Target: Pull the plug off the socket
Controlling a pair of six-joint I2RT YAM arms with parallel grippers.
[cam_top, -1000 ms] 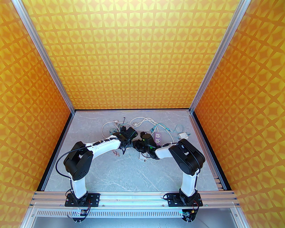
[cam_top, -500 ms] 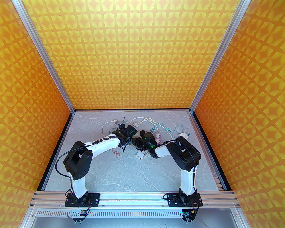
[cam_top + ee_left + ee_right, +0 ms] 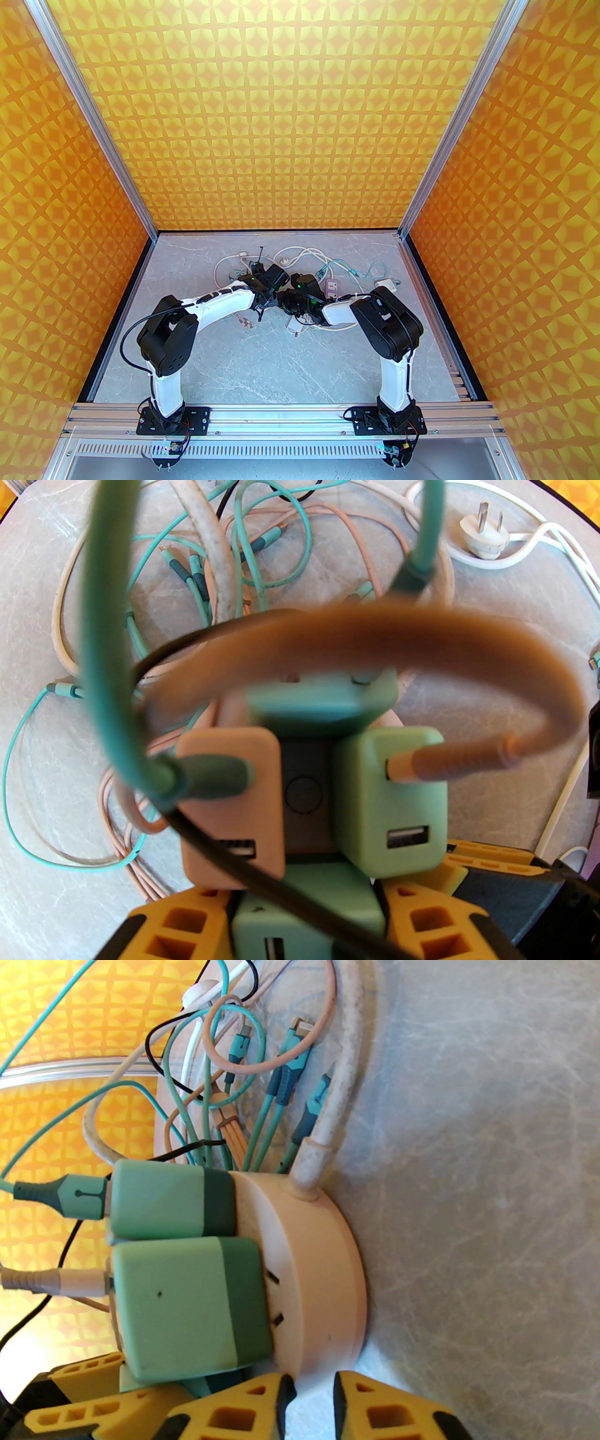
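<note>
Left wrist view puts me right over the socket, a round pink hub lying flat on the tabletop with cube chargers crowded round its middle. The left claw comes in from the near side. Its yellow fingers sit one on each flank of the nearest green plug, pinching it. That choice makes sense to me: this cube sits at the hub's outer edge with room on both flanks. The pink plug and a second green plug stand close together further in. The plug looks seated in the hub, not yet drawn out.

From the right wrist, the right claw sits at the socket's rim, low down where the hub meets the tabletop, with its fingers drawn to a narrow slit. I cannot tell whether they bite the rim or merely stand against it. Either way I take it for the bracing side. The hub looks light, and a pull would likely lift it along with the plug unless something pins it.

Cables loop over everything, several crossing above the chargers. I'd guess a straight pull away from the hub's face is wanted. A slanted one could drag the neighbours or snag a loop.
</note>
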